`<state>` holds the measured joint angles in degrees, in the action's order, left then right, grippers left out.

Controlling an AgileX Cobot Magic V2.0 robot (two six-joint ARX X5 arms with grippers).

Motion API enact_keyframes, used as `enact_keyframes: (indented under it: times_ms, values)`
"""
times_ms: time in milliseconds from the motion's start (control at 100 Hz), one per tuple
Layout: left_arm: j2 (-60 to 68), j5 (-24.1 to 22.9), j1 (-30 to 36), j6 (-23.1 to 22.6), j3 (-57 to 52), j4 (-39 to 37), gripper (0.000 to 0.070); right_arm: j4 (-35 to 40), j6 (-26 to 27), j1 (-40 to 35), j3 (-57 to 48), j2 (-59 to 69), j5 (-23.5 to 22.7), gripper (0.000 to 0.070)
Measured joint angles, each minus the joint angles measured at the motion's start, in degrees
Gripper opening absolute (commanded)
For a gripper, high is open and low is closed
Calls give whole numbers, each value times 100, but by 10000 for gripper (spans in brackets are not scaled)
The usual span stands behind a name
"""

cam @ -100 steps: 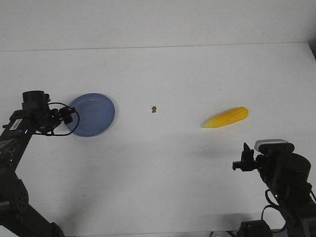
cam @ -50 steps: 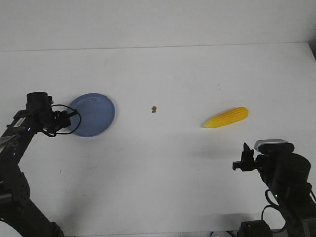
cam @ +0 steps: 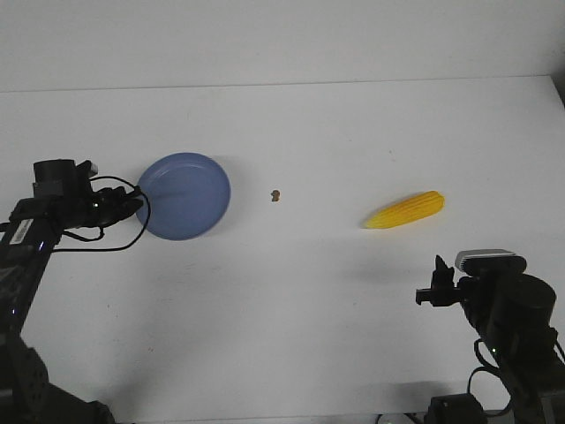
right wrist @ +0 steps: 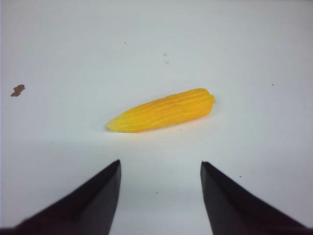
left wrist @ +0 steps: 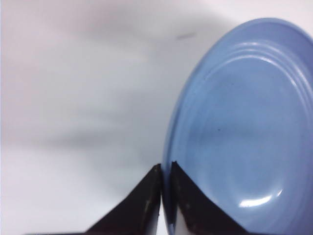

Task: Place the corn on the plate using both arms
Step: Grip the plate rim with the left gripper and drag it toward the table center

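The blue plate (cam: 185,195) is held up left of centre above the white table. My left gripper (cam: 137,202) is shut on the plate's left rim; the left wrist view shows the rim (left wrist: 168,196) pinched between the two black fingers, with my left gripper (left wrist: 165,166) closed on it. The yellow corn (cam: 404,210) lies on the table at the right, tapered end pointing left. My right gripper (cam: 435,287) is open and empty, below the corn and apart from it. In the right wrist view the corn (right wrist: 161,111) lies beyond my open right gripper (right wrist: 160,165).
A tiny brown speck (cam: 275,194) lies on the table between plate and corn; it also shows in the right wrist view (right wrist: 17,90). The table's far edge (cam: 282,84) runs across the back.
My left gripper, shut on the rim, has moved the plate to the right and a little further back. The corn and the right arm have not moved.
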<state>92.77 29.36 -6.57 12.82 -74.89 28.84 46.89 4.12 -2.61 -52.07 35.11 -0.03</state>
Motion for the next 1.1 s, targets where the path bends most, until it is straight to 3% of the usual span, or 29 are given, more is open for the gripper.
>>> enact_keyframes:
  times_ms: [250, 530, 790, 1100]
  values:
    - [-702, 63, 1189, 39, 181, 238, 4, -2, 48, 0, 0, 0, 0, 348]
    - [-730, 68, 2409, 199, 1139, -330, 4, -2, 63, 0, 0, 0, 0, 348]
    - [-717, 4, 2594, 302, 1779, -750, 4, -2, 68, 0, 0, 0, 0, 348]
    - [-385, -103, 2643, 304, 1818, -925, 7, -2, 111, 0, 0, 0, 0, 348]
